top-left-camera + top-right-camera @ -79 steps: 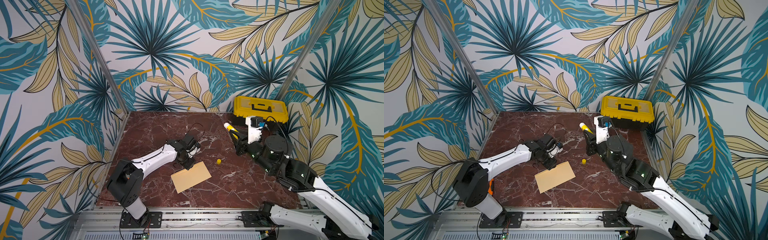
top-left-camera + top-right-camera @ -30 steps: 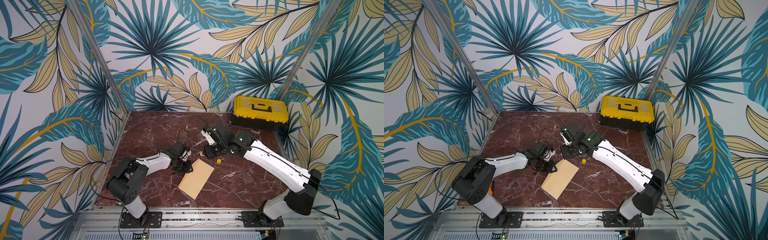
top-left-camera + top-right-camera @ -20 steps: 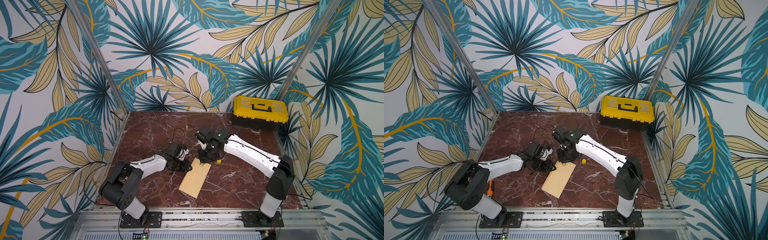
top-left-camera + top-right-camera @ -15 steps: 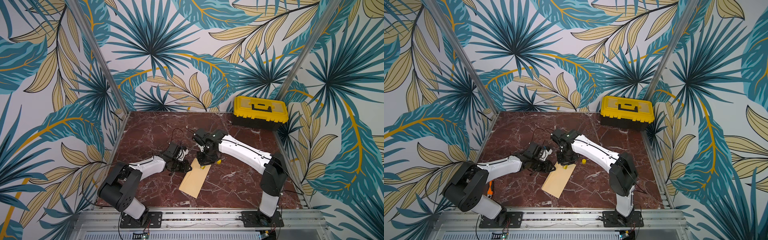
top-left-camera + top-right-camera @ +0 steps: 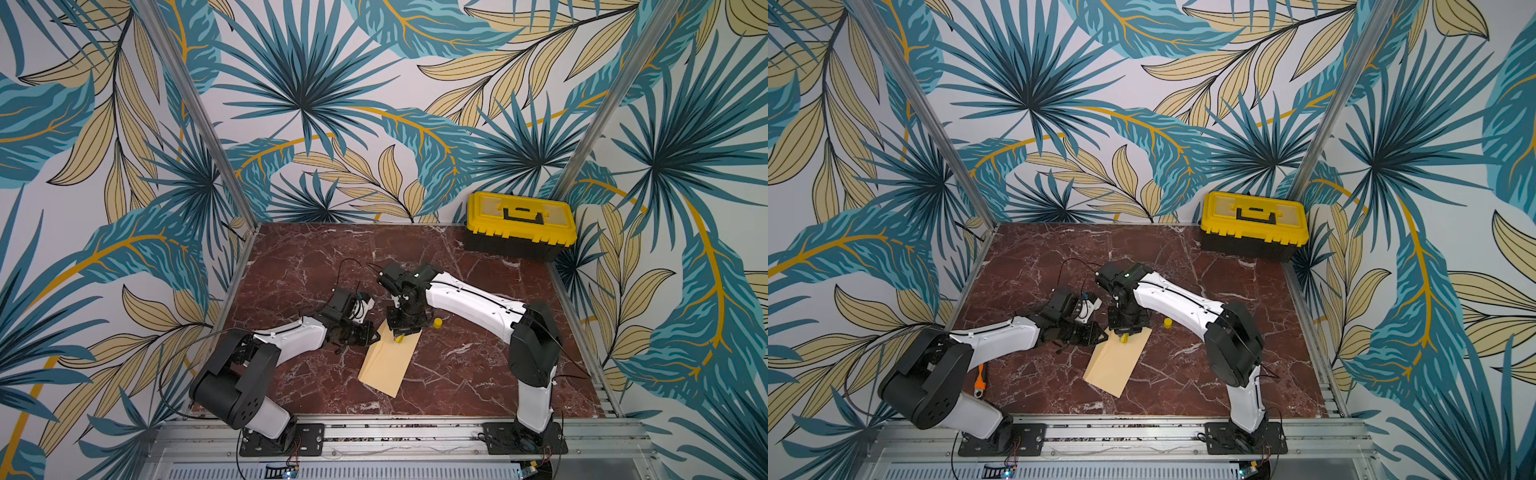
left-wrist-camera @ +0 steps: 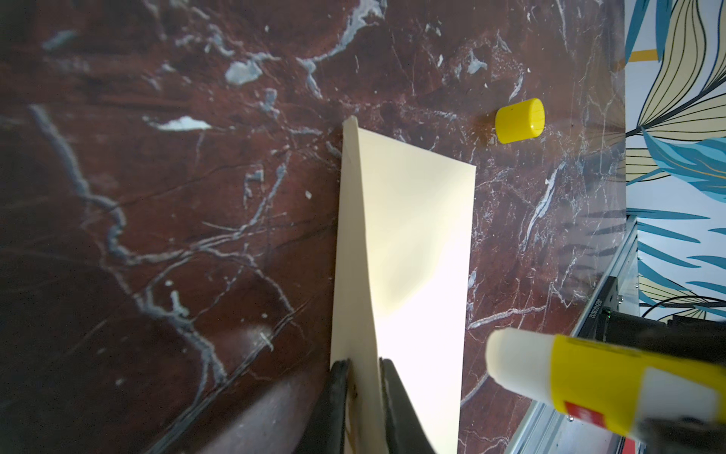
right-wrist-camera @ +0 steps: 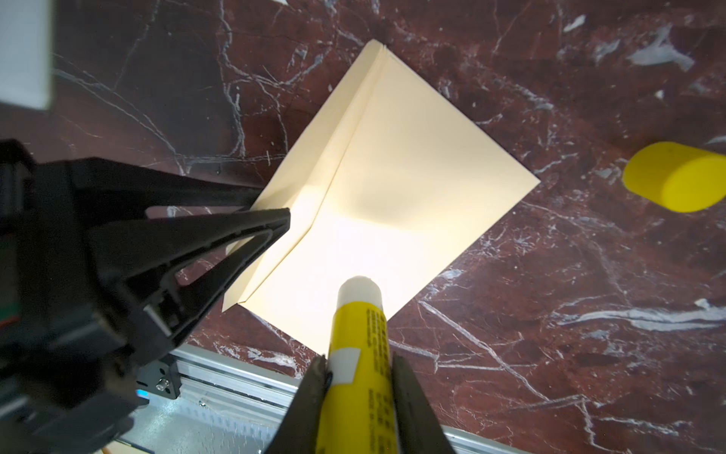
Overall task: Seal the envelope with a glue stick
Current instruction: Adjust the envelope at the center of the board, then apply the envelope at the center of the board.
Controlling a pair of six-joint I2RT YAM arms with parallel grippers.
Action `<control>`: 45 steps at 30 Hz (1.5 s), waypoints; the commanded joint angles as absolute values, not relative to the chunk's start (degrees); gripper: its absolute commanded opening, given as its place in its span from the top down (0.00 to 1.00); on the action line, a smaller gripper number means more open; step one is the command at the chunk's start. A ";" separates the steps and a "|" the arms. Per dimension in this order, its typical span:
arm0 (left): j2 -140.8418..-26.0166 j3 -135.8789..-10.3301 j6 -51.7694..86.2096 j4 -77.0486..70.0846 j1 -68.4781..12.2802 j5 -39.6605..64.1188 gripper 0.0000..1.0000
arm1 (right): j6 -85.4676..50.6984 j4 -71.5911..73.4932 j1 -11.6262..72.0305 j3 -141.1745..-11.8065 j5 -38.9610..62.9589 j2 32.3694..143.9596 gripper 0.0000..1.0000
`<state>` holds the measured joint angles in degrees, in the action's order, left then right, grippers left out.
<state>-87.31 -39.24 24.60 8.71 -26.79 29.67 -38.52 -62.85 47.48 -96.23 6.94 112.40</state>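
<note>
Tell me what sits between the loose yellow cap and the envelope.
Only bare marble tabletop separates the cap from the envelope; the left wrist view shows it.

Walls (image 5: 311, 104) carry a tropical print: teal and dark blue palm fronds, tan leaves with black veins, and mustard-yellow stems on a pale grey-white ground. Tabletop (image 5: 457, 374) is dark red-brown marble with white veining. Envelope (image 5: 384, 365) is plain pale tan, and looks cream in the wrist views. Glue stick (image 7: 359, 353) has a yellow body, black print, a white label and an off-white glue tip. Small cap (image 6: 519, 120) is solid yellow. Toolbox (image 5: 521, 224) has a bright yellow lid, black handle and black base. Left arm (image 5: 291, 336) and right arm (image 5: 469, 305) are white with black joints. Orange-handled tool (image 5: 980, 376). Silver metal rail (image 5: 395, 432).
</note>
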 commanded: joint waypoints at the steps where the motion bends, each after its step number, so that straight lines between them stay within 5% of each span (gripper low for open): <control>1: -86.27 -38.17 25.30 5.68 -26.25 31.26 0.81 | -41.20 -61.39 47.72 -97.46 6.37 113.94 1.00; 45: -87.25 -34.37 27.14 -0.16 -24.38 34.44 0.83 | -45.41 -57.38 50.28 -94.45 3.54 120.15 1.00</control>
<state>-87.31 -35.03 27.09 1.30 -24.95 33.71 -44.62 -56.84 49.84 -96.27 4.27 118.67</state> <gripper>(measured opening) 0.168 0.267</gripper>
